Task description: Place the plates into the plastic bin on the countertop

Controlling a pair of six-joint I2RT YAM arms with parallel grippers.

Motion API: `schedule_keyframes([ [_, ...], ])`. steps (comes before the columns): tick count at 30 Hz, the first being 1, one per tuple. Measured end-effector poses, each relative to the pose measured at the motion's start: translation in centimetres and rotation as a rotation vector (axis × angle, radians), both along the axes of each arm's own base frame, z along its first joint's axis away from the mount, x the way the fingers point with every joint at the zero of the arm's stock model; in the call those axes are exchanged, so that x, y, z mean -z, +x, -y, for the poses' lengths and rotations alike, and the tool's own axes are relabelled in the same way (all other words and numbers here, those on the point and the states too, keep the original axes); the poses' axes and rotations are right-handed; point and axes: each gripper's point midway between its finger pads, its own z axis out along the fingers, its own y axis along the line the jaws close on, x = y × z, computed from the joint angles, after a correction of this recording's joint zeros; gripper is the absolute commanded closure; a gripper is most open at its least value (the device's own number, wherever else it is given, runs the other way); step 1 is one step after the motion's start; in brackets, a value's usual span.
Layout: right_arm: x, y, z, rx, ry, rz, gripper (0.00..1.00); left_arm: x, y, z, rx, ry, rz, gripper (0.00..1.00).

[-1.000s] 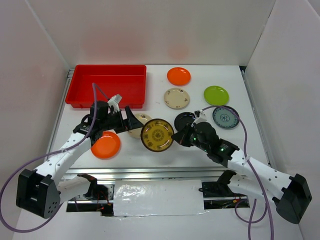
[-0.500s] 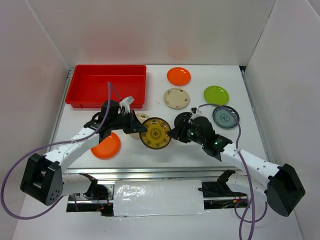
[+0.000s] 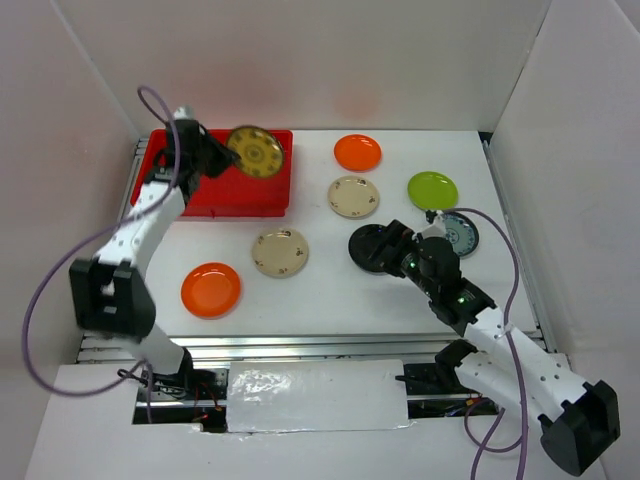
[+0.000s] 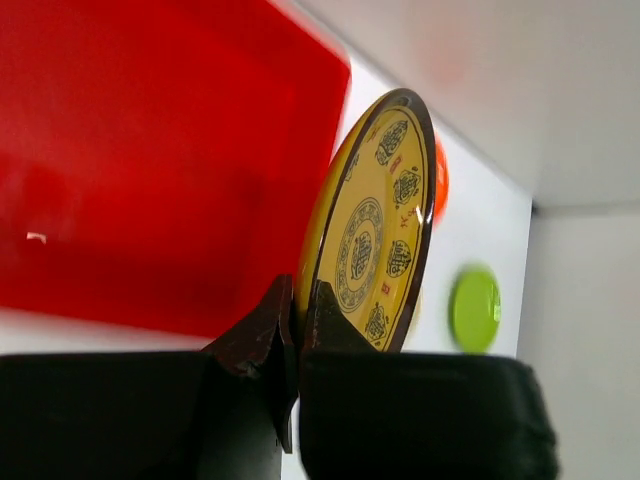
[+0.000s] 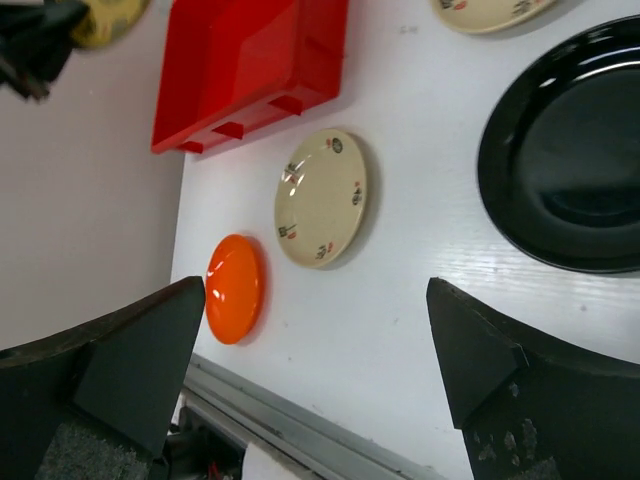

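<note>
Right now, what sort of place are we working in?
Probably a lab test cell, not a kitchen: white walls box in the table, a metal rail fronts it, saucers lie scattered by a red bin.

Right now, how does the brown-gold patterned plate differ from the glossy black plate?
The brown-gold plate is lifted and tilted by the red bin; the black plate lies flat on the countertop. The left end effector pinches the brown-gold plate's rim; the black plate is ungripped, the right end effector open beside it. The brown-gold plate bears medallion motifs; the black plate is plain. Both are small and round.
</note>
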Motion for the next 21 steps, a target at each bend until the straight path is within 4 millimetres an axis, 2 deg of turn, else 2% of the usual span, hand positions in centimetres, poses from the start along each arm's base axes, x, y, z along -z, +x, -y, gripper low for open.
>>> schedule_keyframes([
  [2,0.3,0.0,0.9,0.025,-0.009,-0.004,0.00,-0.3,5.5,-2.9,-0.073,-0.006,0.009,1.00],
  [4,0.8,-0.2,1.8,0.043,-0.026,-0.017,0.00,0.9,10.4,-5.5,-0.117,-0.013,-0.009,1.00],
  [6,1.1,-0.4,2.7,0.060,-0.044,-0.026,0.00,3.0,14.8,-7.5,-0.137,-0.023,-0.023,1.00],
  [8,1.2,-0.6,3.5,0.079,-0.055,-0.022,0.00,6.4,17.3,-9.5,-0.160,-0.030,-0.061,1.00],
  [11,1.8,-0.4,4.9,0.122,-0.070,-0.026,0.00,12.4,17.3,-11.1,-0.184,-0.036,-0.190,1.00],
  [13,2.6,0.0,6.0,0.162,-0.081,-0.048,0.00,15.1,16.5,-11.3,-0.186,-0.041,-0.264,1.00],
  [16,4.6,0.8,7.4,0.207,-0.102,-0.111,0.00,17.3,15.4,-11.1,-0.182,-0.046,-0.312,1.00],
  [19,7.3,0.9,8.0,0.216,-0.118,-0.192,0.00,17.9,15.3,-11.0,-0.186,-0.073,-0.309,0.98],
  [20,8.3,0.7,8.1,0.213,-0.123,-0.221,0.00,17.9,15.3,-11.0,-0.186,-0.075,-0.305,0.89],
  [21,9.1,0.6,8.3,0.214,-0.129,-0.246,0.00,17.8,15.3,-11.1,-0.186,-0.075,-0.304,0.74],
])
